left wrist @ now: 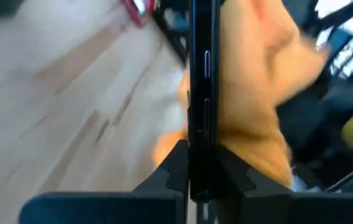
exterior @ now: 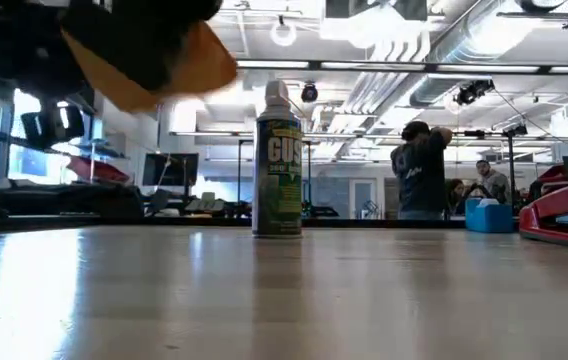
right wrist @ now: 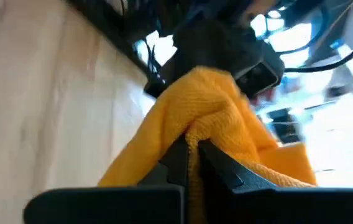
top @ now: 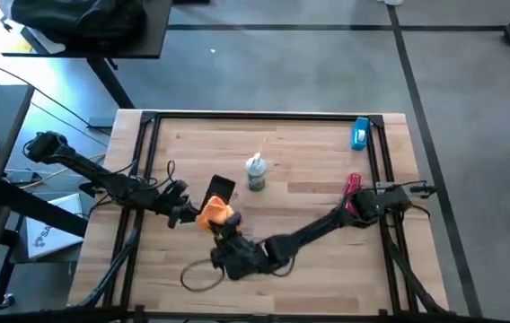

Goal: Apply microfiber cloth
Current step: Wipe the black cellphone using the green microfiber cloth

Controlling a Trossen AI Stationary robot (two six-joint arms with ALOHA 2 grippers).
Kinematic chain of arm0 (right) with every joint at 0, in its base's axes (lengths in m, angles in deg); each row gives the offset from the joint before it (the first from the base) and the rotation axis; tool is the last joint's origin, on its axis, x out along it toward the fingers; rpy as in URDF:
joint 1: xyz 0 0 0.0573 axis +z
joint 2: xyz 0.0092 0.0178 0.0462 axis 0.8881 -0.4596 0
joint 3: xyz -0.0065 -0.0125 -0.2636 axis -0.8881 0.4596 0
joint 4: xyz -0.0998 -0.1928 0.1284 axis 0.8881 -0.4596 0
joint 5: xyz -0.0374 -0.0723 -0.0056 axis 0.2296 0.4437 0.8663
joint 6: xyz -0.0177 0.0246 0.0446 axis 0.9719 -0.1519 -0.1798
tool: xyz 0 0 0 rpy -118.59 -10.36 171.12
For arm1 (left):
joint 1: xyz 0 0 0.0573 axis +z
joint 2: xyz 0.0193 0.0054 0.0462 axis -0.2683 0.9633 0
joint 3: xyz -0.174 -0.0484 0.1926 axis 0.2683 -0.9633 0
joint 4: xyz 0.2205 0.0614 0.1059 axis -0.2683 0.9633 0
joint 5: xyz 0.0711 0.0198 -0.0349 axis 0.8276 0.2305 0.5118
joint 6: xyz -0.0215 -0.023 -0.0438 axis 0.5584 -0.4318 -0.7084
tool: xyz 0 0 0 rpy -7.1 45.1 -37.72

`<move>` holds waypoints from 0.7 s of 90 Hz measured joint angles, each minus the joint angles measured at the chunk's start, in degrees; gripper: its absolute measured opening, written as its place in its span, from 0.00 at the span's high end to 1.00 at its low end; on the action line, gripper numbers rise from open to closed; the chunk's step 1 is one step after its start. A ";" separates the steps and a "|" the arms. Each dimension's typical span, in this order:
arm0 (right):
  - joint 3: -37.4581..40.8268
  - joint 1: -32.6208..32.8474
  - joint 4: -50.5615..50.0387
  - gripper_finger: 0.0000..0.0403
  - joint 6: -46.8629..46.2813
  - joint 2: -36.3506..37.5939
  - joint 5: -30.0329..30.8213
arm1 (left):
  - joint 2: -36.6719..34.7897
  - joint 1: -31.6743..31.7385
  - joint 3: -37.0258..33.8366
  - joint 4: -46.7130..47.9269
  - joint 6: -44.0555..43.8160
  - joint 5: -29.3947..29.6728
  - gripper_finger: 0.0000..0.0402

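Left gripper clamps one phone edge-on; right gripper pinches one cloth against it; one can far.

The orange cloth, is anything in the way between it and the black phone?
Nothing visible is. The right gripper pinches the microfiber cloth, and the left gripper holds the phone on edge right beside it, off the table.
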 joint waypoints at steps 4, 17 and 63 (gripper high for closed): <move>0.00 0.31 -0.41 1.00 1.63 0.27 2.11 | 0.10 -0.39 0.00 -1.42 0.69 0.87 0.96; 0.00 0.56 -1.43 1.00 -0.09 2.79 4.57 | -0.06 -2.04 0.09 -5.14 2.56 2.05 0.96; -0.07 -0.91 6.66 1.00 -0.58 4.17 -6.75 | 0.65 -6.95 0.09 -12.14 10.15 5.60 0.96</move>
